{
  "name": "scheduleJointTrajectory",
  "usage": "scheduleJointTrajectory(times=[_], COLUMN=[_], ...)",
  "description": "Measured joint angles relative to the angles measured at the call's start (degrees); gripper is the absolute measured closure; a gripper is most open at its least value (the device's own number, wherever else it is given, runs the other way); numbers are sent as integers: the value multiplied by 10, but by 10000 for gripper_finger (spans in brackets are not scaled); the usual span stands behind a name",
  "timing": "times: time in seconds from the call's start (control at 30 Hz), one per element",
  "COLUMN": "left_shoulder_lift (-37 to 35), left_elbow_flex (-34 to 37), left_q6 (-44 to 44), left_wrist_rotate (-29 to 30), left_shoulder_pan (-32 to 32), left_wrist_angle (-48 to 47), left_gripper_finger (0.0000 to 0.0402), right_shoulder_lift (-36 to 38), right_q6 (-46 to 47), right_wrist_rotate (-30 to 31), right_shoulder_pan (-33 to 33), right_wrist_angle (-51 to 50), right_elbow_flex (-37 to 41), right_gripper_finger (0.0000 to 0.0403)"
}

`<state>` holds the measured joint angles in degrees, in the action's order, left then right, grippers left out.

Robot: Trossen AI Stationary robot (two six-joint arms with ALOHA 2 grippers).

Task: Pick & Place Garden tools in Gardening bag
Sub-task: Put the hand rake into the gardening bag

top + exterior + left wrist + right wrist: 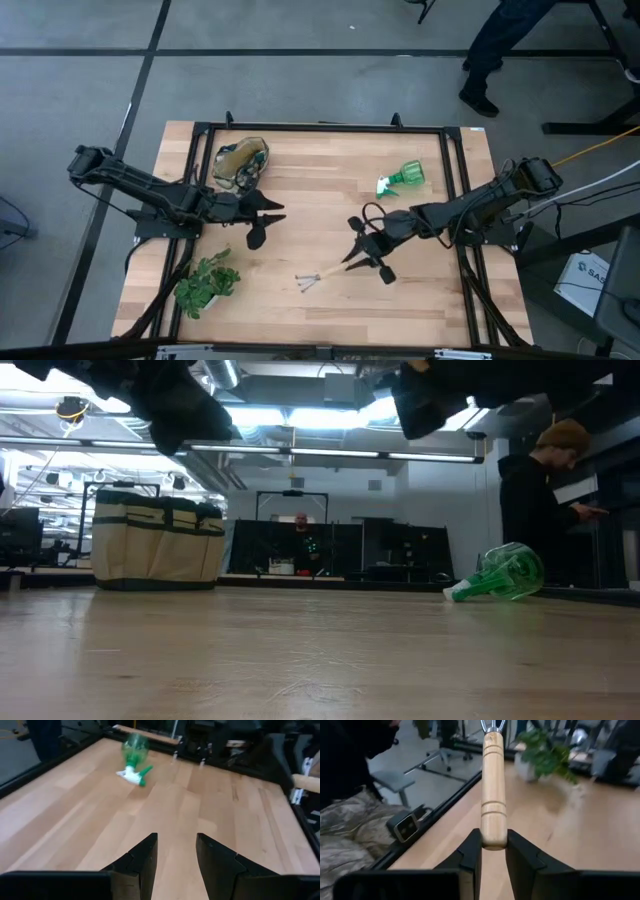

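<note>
My right gripper (360, 257) is shut on the three-prong hand rake (322, 275), right of the table's middle and toward the near edge. The rake's wooden handle (493, 785) points toward the near left, with the metal prongs (305, 284) at that end. My left gripper (262, 222) is open and empty, just right of the gardening bag (240, 163), which stands upright at the far left (158, 540). The green spray bottle (403, 178) lies on its side at the far right (500, 575). The trowel and shears do not show. My right gripper pinches the butt end of the rake's wooden handle (494, 839) between its two fingers. The fingers come from the table's right, slanting down, roughly in line with the handle. The rake sticks out ahead of the fingers; whether the prongs touch the table I cannot tell.
A leafy green plant in a white pot (207, 285) stands at the near left corner. A black frame (320, 128) runs round the table. A person (550, 490) stands beyond the far right corner. Bare wood lies between the two grippers.
</note>
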<state>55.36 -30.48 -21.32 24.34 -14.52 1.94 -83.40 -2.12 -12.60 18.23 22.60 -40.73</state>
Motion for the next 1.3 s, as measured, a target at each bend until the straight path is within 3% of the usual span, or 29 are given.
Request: scheduleJointTrajectory(times=[0.47,0.87,1.07,1.3], left_shoulder_lift=[91,173,213,270], left_elbow_flex=[0,0,0,0], left_q6=[46,270,338,345], left_wrist_rotate=[-42,-13,-15,-97], left_shoulder_pan=[-1,-24,-22,1], left_wrist_angle=[119,388,527,652], left_gripper_finger=[272,272,272,272], right_shoulder_lift=[0,0,-2,-2], right_q6=[-26,-25,-28,-31], right_wrist_rotate=[1,25,34,36], right_shoulder_pan=[-61,-85,-85,-86], right_wrist_angle=[160,273,292,291], right_elbow_flex=[0,0,0,0], right_gripper_finger=[336,336,336,336])
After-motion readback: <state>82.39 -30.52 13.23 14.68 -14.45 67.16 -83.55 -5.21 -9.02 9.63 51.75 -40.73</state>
